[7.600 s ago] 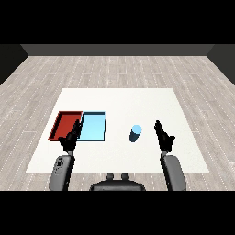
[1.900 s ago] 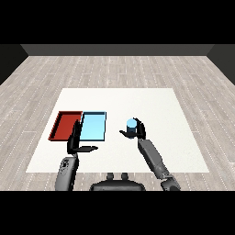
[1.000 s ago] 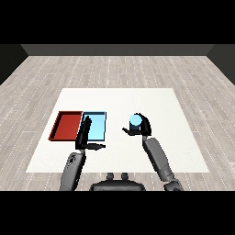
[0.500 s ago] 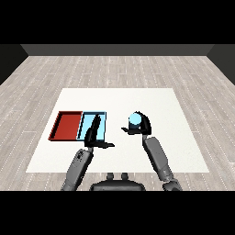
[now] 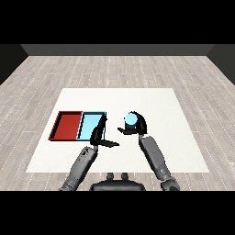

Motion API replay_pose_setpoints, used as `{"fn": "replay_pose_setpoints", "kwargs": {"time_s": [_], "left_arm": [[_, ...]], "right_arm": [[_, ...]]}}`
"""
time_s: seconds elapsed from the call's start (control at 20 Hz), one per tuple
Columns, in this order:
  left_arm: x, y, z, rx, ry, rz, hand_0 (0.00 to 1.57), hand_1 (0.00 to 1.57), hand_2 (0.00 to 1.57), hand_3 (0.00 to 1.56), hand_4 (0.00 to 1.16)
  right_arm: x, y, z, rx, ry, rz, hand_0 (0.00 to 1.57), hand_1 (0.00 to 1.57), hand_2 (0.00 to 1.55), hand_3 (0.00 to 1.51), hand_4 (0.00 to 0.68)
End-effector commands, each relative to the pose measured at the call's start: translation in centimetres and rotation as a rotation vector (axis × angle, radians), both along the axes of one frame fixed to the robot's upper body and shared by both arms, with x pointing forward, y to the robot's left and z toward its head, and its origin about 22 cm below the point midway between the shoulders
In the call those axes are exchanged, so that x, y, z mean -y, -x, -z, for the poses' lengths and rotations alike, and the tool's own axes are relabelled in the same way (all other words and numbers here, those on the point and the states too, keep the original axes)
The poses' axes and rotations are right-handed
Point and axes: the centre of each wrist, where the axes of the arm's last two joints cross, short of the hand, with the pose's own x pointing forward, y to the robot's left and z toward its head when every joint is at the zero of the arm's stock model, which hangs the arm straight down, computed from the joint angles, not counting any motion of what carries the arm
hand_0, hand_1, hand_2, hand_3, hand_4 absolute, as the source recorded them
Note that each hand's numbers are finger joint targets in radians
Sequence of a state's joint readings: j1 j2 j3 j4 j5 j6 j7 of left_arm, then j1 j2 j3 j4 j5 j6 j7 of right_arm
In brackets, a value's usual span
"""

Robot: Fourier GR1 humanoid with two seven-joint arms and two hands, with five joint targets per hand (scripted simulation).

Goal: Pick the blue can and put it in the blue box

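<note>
The blue can (image 5: pixel 131 120) is lifted off the table, with my right hand (image 5: pixel 137 127) curled round it. It hangs to the right of the light blue tray (image 5: pixel 90 126), apart from it. My left hand (image 5: pixel 99 133) is open, its straight fingers reaching over the light blue tray's right edge and its thumb sticking out to the right. The can's lower part is hidden by my right hand.
The red tray (image 5: pixel 68 125) lies against the left side of the light blue tray. Both rest on the white table (image 5: pixel 160 110), which stands on a grey plank floor.
My left hand has moved right and forward over the light blue tray's right edge. The right hand holds the can in nearly the same raised spot, shifted slightly left.
</note>
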State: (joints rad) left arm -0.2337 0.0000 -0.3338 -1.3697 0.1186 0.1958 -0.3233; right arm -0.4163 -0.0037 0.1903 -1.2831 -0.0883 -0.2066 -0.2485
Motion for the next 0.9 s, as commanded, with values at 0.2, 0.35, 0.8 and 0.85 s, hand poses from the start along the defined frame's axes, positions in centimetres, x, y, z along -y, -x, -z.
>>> {"fn": "replay_pose_setpoints", "kwargs": {"time_s": [0.2,0.35,0.8,0.85], "left_arm": [[1.4,1.5,1.3,-0.049,-0.021,0.002,0.0,0.0,0.0,0.0,0.0],[3.5,-1.9,0.4,-0.081,-0.009,0.022,0.0,0.0,0.0,0.0,0.0],[5.3,-1.1,3.1,-0.094,0.005,0.02,0.0,0.0,0.0,0.0,0.0],[4.0,-2.6,1.3,-0.105,0.003,0.041,0.0,0.0,0.0,0.0,0.0]], "right_arm": [[-2.4,0.3,1.6,-0.01,-0.011,-0.044,1.43,1.43,1.46,1.37,0.558],[-2.7,1.2,-1.5,-0.006,-0.027,-0.058,1.42,1.42,1.46,1.37,0.56],[-4.1,-0.1,-0.7,0.004,-0.048,-0.09,1.44,1.44,1.46,1.37,0.559],[-3.9,0.1,-1.7,0.024,-0.031,-0.11,1.44,1.44,1.46,1.37,0.553]]}}
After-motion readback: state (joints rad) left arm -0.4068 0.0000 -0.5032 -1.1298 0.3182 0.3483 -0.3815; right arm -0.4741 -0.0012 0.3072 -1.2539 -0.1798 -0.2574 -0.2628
